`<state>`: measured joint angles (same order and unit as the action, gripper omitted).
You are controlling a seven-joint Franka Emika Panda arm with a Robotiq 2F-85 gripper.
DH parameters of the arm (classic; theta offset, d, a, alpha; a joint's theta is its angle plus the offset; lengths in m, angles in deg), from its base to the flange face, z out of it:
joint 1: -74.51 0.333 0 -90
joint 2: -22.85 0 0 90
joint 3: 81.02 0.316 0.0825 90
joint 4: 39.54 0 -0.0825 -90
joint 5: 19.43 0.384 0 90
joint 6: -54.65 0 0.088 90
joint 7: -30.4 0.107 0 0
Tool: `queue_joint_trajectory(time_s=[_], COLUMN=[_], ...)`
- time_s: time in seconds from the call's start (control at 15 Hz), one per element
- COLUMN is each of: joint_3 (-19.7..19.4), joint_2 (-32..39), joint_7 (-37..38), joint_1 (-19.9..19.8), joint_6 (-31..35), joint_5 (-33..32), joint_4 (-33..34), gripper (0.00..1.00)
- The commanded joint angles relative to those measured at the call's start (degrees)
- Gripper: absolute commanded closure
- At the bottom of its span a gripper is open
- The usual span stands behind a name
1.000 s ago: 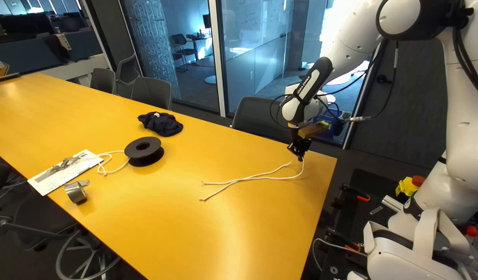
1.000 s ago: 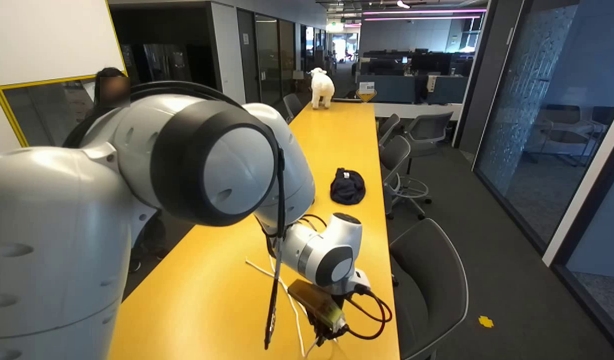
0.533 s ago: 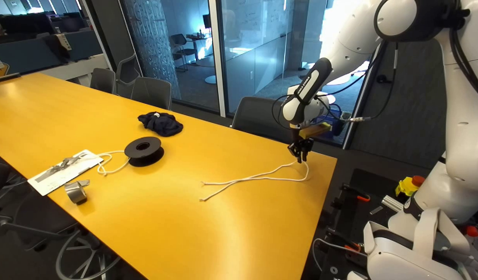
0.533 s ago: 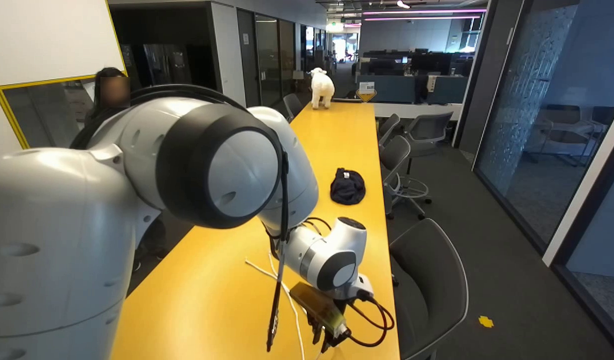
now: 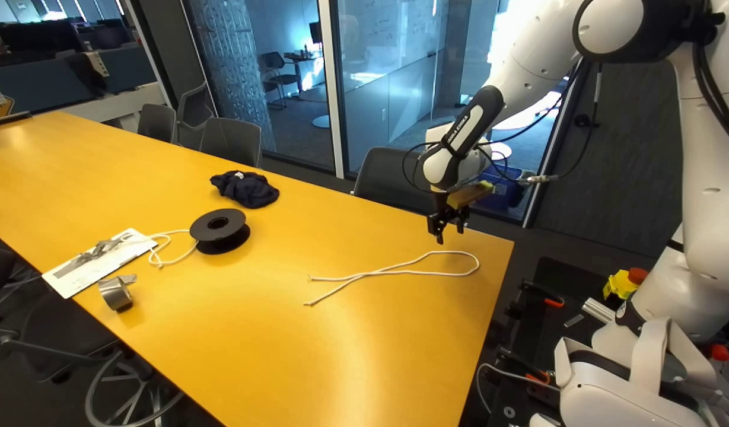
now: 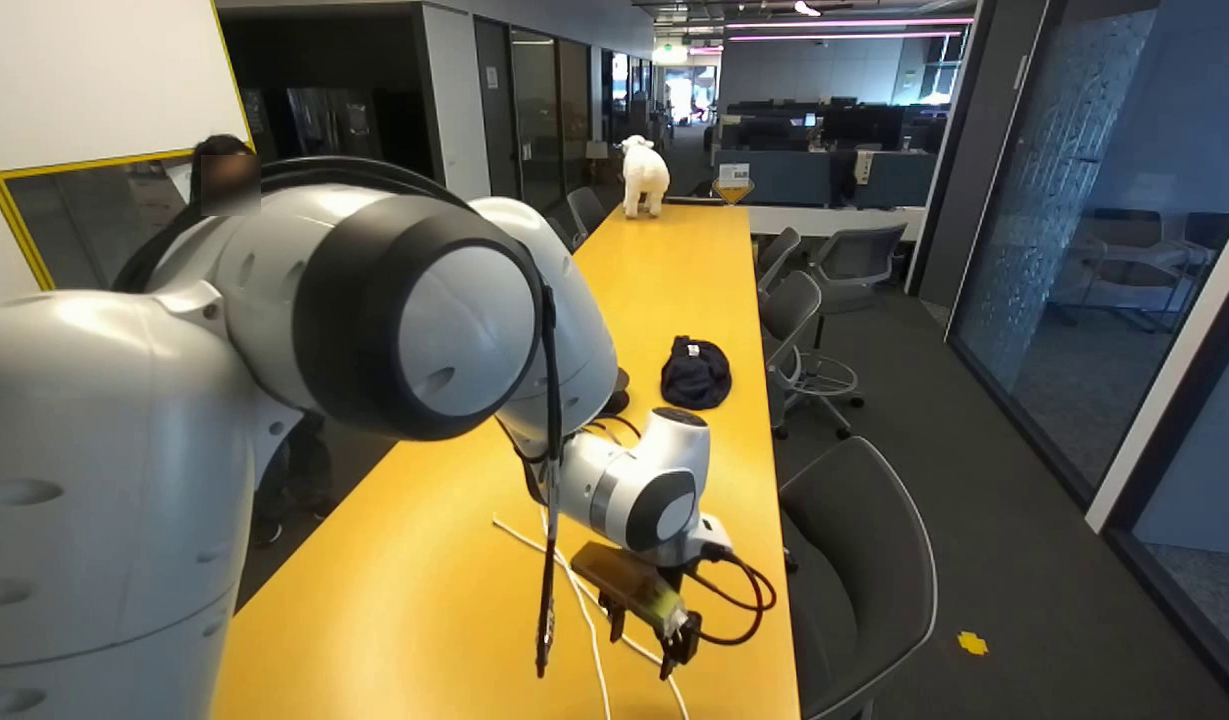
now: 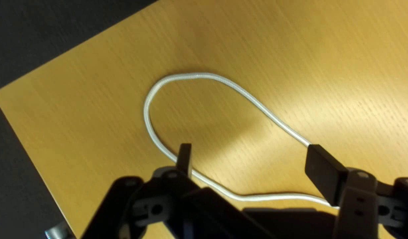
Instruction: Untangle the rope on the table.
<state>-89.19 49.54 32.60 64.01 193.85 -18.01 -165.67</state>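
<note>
The whitish rope lies flat near the end of the yellow-orange table. It forms one long narrow loop, its two strands crossing once not far from the frayed ends. No tight knot shows. Above the rounded end of the loop, my gripper hangs open, clear of the cord. From the wrist, the rope's bend is seen past the spread gripper, and nothing is held between the fingers. The arm hides part of the rope in an exterior view.
Farther along the table are a black spool, a white card with cord running between them, a tape roll and a dark cloth. A grey chair stands by the long edge. The table corner is close.
My gripper has opened and let go of the rope, then risen and shifted slightly toward the table's far end. The loop's raised end has dropped onto the table.
</note>
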Motion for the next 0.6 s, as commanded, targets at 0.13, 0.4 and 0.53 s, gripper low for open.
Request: queue_joint_trajectory(time_s=[0.13,0.4,0.53], joint_3=[1.55,5.15,6.76], joint_2=[0.7,4.26,6.25], joint_7=[-0.48,-4.86,-7.46], joint_1=[7.31,9.9,10.94], joint_6=[-4.66,-7.83,-7.39], joint_5=[-8.25,-10.57,-11.57], joint_4=[8.23,15.72,18.64], gripper=[0.0,0.0,0.0])
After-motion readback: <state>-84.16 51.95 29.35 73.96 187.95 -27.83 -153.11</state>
